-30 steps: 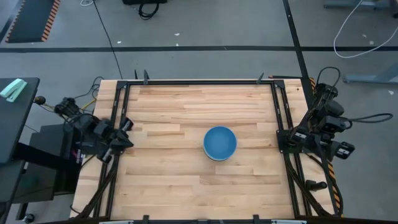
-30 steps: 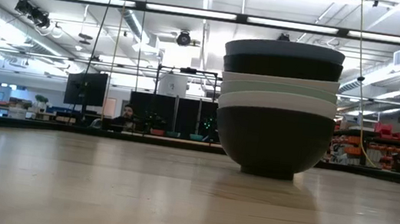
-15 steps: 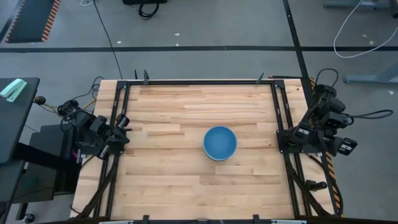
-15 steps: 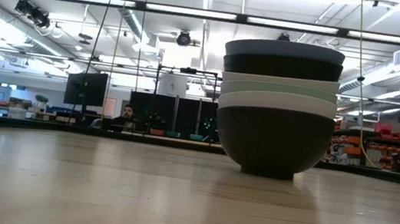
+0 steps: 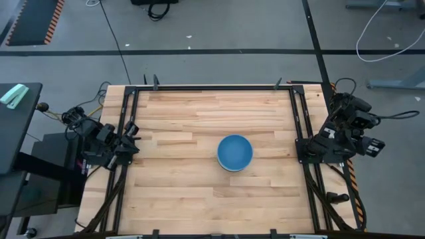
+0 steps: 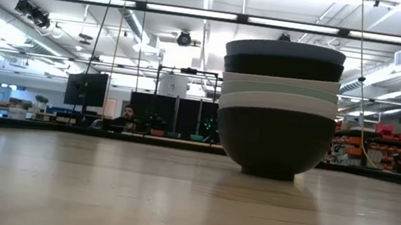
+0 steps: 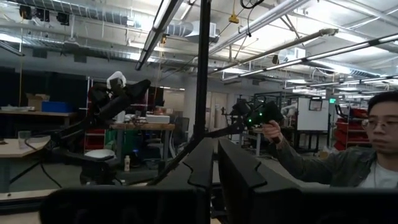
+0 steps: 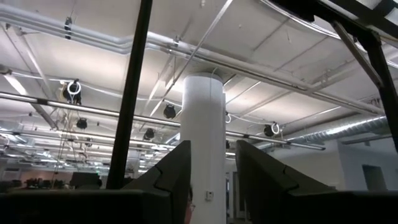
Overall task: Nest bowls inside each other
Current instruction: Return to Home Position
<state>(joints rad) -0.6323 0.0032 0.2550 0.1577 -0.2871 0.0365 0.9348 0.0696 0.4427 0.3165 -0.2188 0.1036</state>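
Over on the left edge of the counter (image 5: 186,192), we've got the left claw (image 7: 214,143) parked with its fingers nearly together. Just a thin slit between them, nothing in it. The right claw (image 8: 213,144) hangs off the opposite edge with its fingers part-way apart, also empty. Both are well apart from the stack (image 6: 278,107), which sits a bit right of the counter's middle.

All six bowls look nested to us. There's a black bowl (image 6: 270,141) at the bottom, then white, mint, white, black, and the blue bowl (image 5: 235,152) on top, which is all we can see from above. The rims look level, if not evenly spaced, so we'd call the nesting done, with only the parking of the arms left.

What could go wrong? Not much, we reckon. The bowls are smooth and round, and the bottom one narrows to a small base. So a knock to the counter frame, or an arm swinging across the middle, could slide or tip the pile. The counter is pale wood planks with a matte look, so there's probably some grip.
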